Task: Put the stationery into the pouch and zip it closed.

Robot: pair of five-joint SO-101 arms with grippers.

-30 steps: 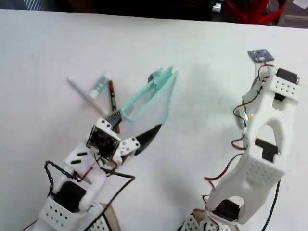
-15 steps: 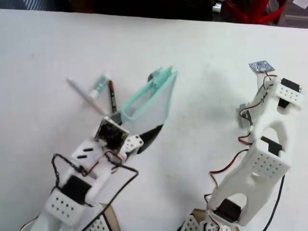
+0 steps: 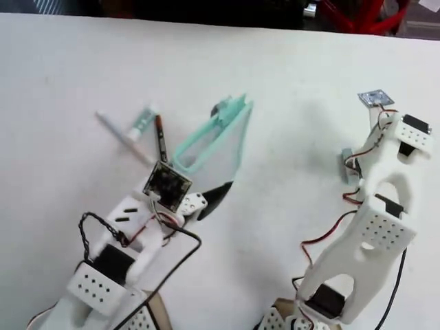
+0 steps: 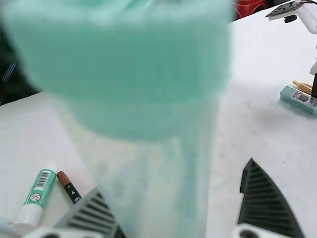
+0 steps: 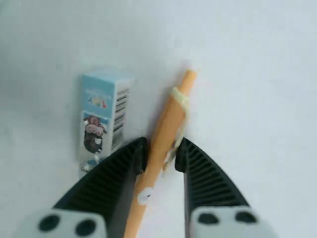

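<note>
A mint-green pouch [image 3: 210,148] with see-through sides lies left of the table's middle, its mouth gaping. My left gripper [image 3: 196,180] stands open at its near end, and the pouch [image 4: 148,99] sits between the black fingers [image 4: 262,198]. A green-white marker [image 3: 143,122], a brown pen [image 3: 161,137] and a white pen [image 3: 122,135] lie just left of the pouch. On the right, my right gripper [image 5: 162,144] is shut on an orange pen [image 5: 166,129] lying on the table. A small blue box [image 5: 101,116] lies beside that pen.
The right arm [image 3: 381,179] stands tall over the orange pen and hides it from above. Loose cables [image 3: 172,237] trail from the left arm. The white table [image 3: 295,69] ends at a dark edge at the back, with red frames [image 3: 357,14] beyond it.
The left arm has pushed forward, so its fingers now straddle the pouch's near end. The right arm has shifted slightly right and toward the front.
</note>
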